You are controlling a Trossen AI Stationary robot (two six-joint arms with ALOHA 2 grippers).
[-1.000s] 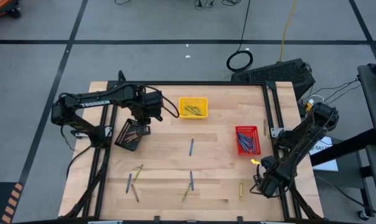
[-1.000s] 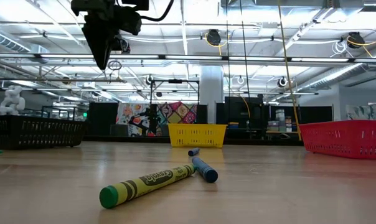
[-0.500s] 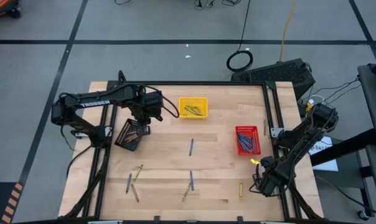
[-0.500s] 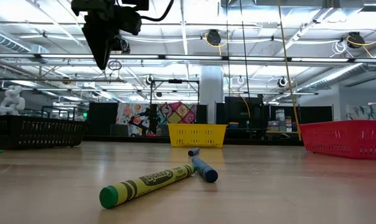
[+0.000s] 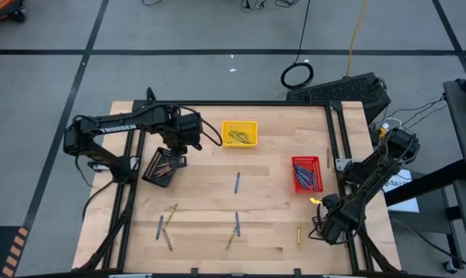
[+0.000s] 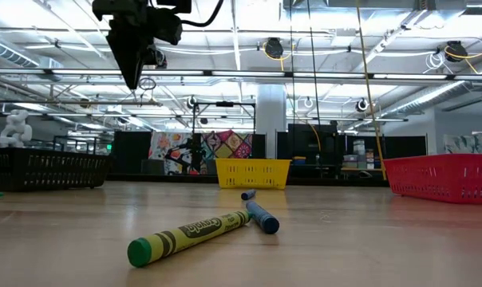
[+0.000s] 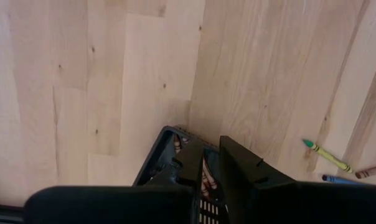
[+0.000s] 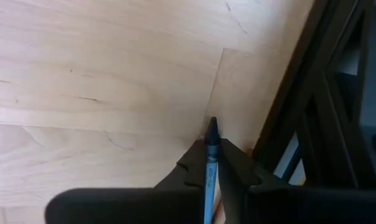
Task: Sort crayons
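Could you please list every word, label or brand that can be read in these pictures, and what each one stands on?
"TROSSEN": on the left arm, high view.
Black lettering on the green-tipped yellow crayon, low view: "Crayola".
Print on the blue crayon in the right gripper: too small to read.

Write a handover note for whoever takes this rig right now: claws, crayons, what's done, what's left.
Right claw: shut on a blue crayon, near the table's right front corner.
Left claw: over the black mesh tray; grip unclear.
Done: crayons lie in the yellow square tray and red square tray.
Left: drop off the blue crayon, then sort the loose crayons on the wooden table.
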